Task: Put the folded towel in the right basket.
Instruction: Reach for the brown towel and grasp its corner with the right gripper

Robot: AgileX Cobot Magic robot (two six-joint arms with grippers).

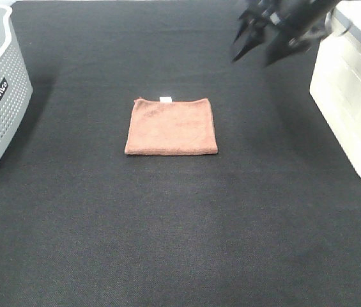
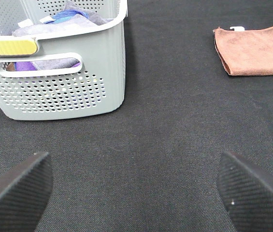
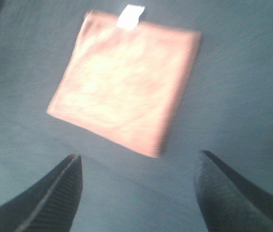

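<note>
Your folded towel (image 1: 171, 126) lies flat on the black table (image 1: 180, 243), about midway between the two baskets and touching neither. Its small white tag (image 1: 165, 99) sticks out from the far edge, and nothing is holding it. The right basket (image 1: 353, 96) - the smooth white bin with the thick rim - stands at the right edge of the table, well apart from the towel. Your right gripper (image 1: 252, 59) hangs in the air near that bin's upper left corner, beyond the towel and to its right, with the tips pointing down and toward the cloth. Its jaws are partly open and hold nothing. The right wrist camera is blurred, but it shows the whole towel on the table beyond the two dark fingertips (image 3: 54, 193), clear of both. Your left gripper (image 2: 136, 193) is out of the high camera's sight. From its own wrist camera you can see its jaws wide apart and empty, high over bare table. The grey perforated basket (image 2: 64, 92) stands close in front of it with coloured cloths (image 2: 68, 17) piled inside, while the towel lies well off to the other side.
</note>
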